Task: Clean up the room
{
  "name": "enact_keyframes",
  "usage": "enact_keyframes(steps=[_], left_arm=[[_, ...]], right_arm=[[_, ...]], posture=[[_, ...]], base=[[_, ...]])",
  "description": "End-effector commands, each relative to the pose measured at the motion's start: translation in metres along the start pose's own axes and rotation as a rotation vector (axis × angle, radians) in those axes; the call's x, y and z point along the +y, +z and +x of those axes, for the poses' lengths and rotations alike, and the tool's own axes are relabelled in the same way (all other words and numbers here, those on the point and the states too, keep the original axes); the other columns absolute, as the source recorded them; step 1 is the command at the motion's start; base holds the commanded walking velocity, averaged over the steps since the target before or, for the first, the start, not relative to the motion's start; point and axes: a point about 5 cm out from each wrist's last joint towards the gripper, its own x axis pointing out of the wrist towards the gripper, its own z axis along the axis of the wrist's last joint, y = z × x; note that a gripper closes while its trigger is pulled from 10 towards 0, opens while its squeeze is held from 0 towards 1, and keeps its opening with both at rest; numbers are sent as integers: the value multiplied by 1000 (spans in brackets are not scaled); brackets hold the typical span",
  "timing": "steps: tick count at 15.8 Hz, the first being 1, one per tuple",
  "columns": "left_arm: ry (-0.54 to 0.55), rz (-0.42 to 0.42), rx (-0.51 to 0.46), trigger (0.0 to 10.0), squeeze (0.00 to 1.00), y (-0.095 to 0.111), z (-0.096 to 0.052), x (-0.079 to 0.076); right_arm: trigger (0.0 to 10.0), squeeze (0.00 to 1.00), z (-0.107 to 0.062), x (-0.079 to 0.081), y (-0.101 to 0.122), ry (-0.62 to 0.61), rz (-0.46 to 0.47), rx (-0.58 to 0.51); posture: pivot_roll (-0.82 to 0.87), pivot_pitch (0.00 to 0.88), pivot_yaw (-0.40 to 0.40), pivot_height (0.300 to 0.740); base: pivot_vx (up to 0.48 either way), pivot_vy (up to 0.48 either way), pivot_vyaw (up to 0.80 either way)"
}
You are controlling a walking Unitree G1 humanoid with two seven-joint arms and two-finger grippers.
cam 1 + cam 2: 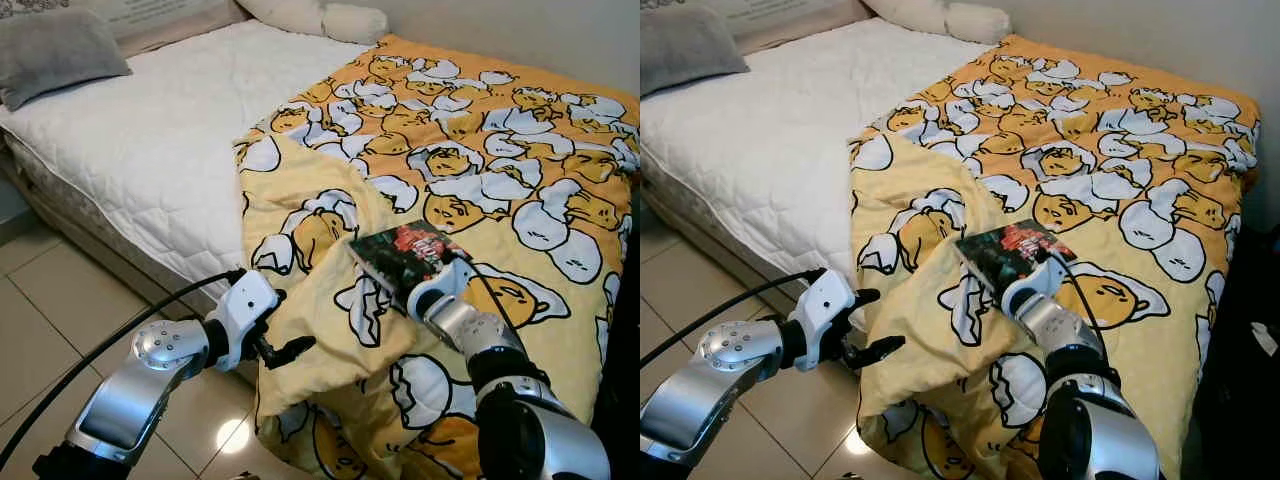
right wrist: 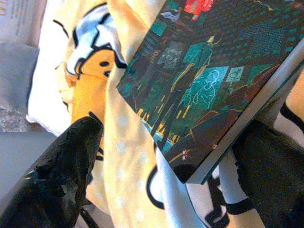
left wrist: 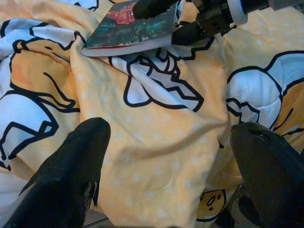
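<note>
Yellow quilt [image 1: 500, 180] is cradling the book [image 1: 405, 252]; right gripper [image 3: 178, 21] is straddling its corner, jaws spread, needing a deeper bite. Left gripper [image 1: 285, 345] is gaping beside.

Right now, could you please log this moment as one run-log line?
right tool: open around book corner | left tool: open beside blanket edge | book: lying on blanket on bed

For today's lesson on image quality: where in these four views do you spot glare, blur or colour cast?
Left eye view: a bright glare spot on the floor tile below the blanket; the scene is otherwise evenly lit and sharp. Left wrist view: the near left gripper is soft, the book clearer. Right wrist view: a bluish cast, the book's edge glaring pale, and the black fingers out of focus.
</note>
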Motion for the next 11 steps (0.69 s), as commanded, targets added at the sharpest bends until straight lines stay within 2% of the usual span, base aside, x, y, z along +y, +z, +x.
enact_keyframes(steps=[1,5,8,11], left_arm=[[13,15,14,10000,890,-1,-1,3],[21,22,20,10000,890,-1,-3,6],[20,30,24,10000,890,0,-2,7],[24,34,19,10000,886,1,-1,9]], right_arm=[[10000,0,0,5,12,6,-2,-46],[10000,0,-1,2,27,-22,27,-117],[10000,0,-2,5,36,-18,-14,-140],[10000,0,-4,5,40,-24,-104,-112]], posture=[[-44,0,-30,740],[-45,0,-17,740],[-47,0,-15,740],[-49,0,-21,740]], base=[[0,0,0],[0,0,0],[0,0,0],[0,0,0]])
